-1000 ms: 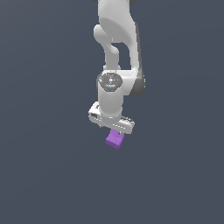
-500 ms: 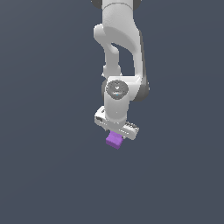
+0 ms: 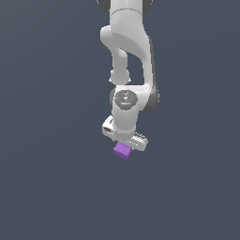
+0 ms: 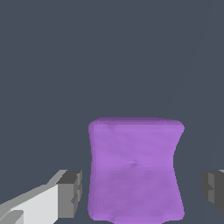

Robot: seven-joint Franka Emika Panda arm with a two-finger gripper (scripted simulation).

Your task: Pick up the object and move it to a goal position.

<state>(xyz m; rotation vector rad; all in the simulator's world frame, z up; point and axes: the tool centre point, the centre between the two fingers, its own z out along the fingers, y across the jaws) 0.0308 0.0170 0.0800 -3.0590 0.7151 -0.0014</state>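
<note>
The purple cube (image 3: 122,151) rests on the dark grey floor, just under the white hand of the arm. My gripper (image 3: 123,145) is lowered over the cube, and its fingers are mostly hidden behind the hand in the exterior view. In the wrist view the cube (image 4: 135,168) sits between the two grey fingertips (image 4: 71,193), with a small gap on each side. The gripper (image 4: 142,192) is open around the cube and does not touch it.
The plain dark grey floor (image 3: 51,187) surrounds the cube on all sides. The white arm (image 3: 129,51) rises above the hand. No other object and no goal marker show in either view.
The wrist and hand have come down a little and shifted slightly to the exterior view's right, closer over the cube. The cube has stayed in place.
</note>
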